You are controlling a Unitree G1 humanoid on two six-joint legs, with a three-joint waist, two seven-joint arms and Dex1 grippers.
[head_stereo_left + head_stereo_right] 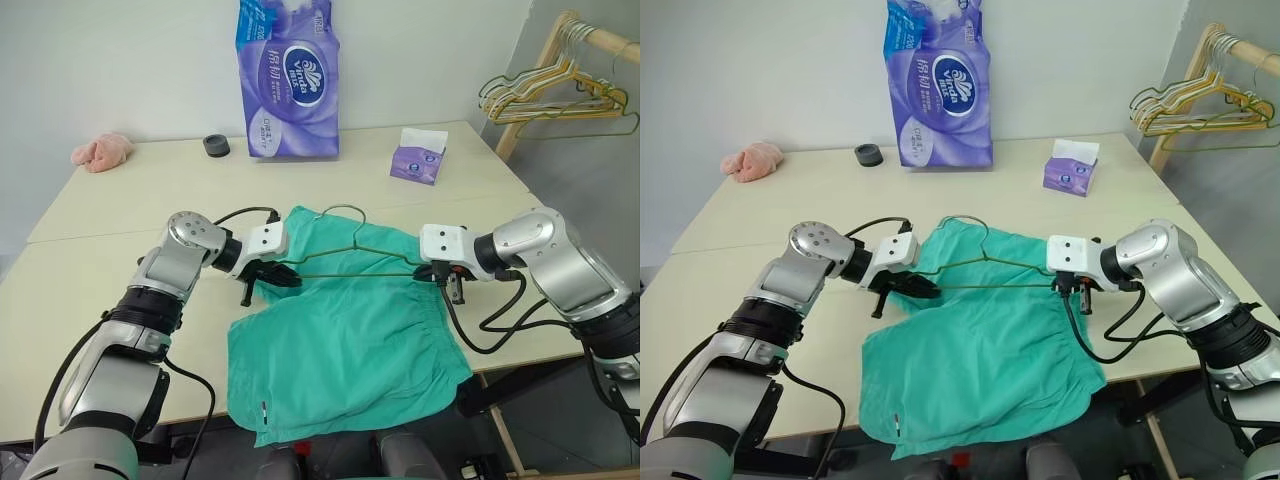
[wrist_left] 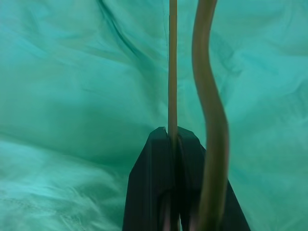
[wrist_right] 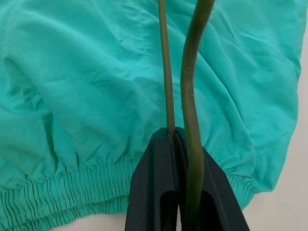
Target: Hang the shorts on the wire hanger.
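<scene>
The teal-green shorts [image 1: 340, 350] lie spread on the table [image 1: 130, 200], waistband toward the right. Just above their far part is the thin olive wire hanger [image 1: 360, 275], hook pointing to the far side. My left gripper [image 1: 293, 279] is shut on the hanger's left end. My right gripper [image 1: 426, 270] is shut on its right end. In the left wrist view the black fingers [image 2: 159, 183] pinch the lower wire over green fabric. The right wrist view shows the same pinch by its fingers [image 3: 156, 187], with the gathered waistband [image 3: 72, 192] beneath.
A purple tissue-roll pack [image 1: 288, 80], a small tissue box [image 1: 418, 160], a black tape roll [image 1: 216, 146] and a pink cloth lump [image 1: 102, 150] sit along the table's far side. A bunch of wire hangers [image 1: 555, 95] hangs on a wooden rack at the right.
</scene>
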